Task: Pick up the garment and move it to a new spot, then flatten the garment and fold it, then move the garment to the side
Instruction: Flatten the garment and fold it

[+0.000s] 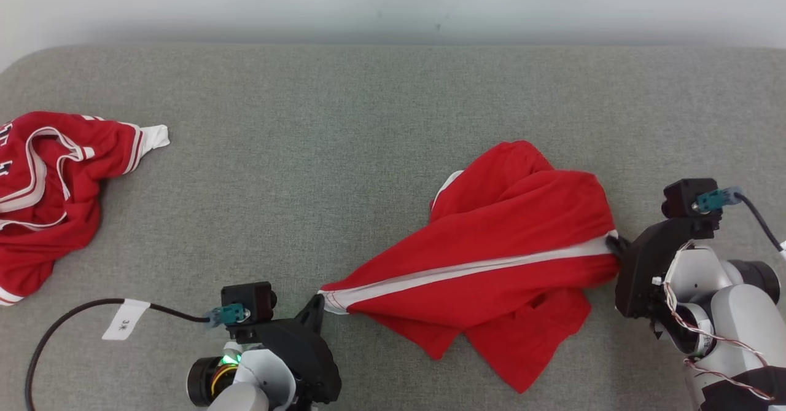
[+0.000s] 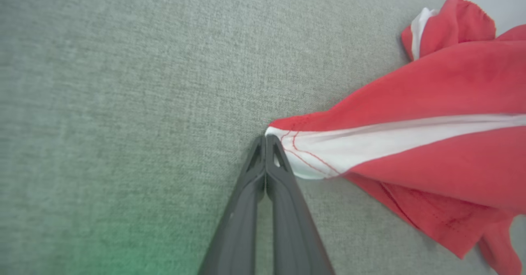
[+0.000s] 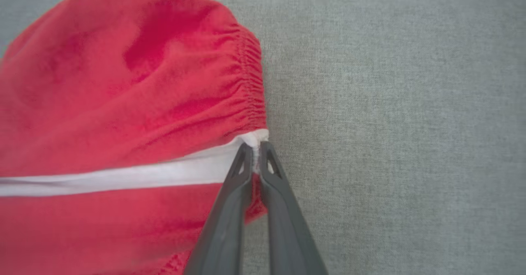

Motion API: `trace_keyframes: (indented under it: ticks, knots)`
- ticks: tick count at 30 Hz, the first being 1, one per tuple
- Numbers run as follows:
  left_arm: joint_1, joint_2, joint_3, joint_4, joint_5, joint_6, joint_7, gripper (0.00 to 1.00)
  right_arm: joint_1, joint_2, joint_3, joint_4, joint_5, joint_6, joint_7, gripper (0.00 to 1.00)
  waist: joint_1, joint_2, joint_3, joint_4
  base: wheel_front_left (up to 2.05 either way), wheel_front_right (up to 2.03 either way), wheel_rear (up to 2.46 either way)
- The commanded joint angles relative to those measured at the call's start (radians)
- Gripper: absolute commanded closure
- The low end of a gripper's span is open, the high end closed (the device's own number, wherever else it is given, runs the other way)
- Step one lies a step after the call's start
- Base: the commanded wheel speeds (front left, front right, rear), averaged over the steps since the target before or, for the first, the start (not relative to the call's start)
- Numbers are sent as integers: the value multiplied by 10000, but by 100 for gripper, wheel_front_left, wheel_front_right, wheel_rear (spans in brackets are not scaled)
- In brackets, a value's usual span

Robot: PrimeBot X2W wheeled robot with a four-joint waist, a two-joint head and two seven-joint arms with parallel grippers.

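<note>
Bunched on the grey fabric-covered table (image 1: 368, 122), well right of a crumpled red-and-white jersey (image 1: 55, 214), red fabric shorts with a white side stripe (image 1: 503, 233) stretch between two pinches: left fingers (image 2: 246, 209) clamp the stripe's hem end, right fingers (image 3: 230, 213) its waistband end. Raising both together, stripe kept taut, looks the surest lift.

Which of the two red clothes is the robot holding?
The red shorts with one long white stripe, pinched at both ends by the left gripper and right gripper. The striped jersey at the left lies untouched.
</note>
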Motion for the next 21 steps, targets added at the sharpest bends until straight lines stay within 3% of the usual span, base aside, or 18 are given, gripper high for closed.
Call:
trace_keyframes:
  ticks: [1,8,14,21]
  knots:
    - [148,193,95,117,-113,55,-72,100,-122,-84,-26,-142,121,35,-161,100,0,0,-52,-47,0,0,0]
    - [-183,3,705,-954,-650,-381,-767,100,-108,75,-97,-1317,1434,35,-758,100,0,0,-221,-251,0,0,0]
    - [-1001,31,1928,-2922,-1585,-805,-1266,100,-777,243,-227,-2895,3297,35,-1934,100,0,0,53,-760,0,0,0]
    - [-3083,516,2942,-3805,-2039,-855,-1020,100,-2893,525,466,-2340,3883,35,-3245,100,0,0,1145,-1485,0,0,0]
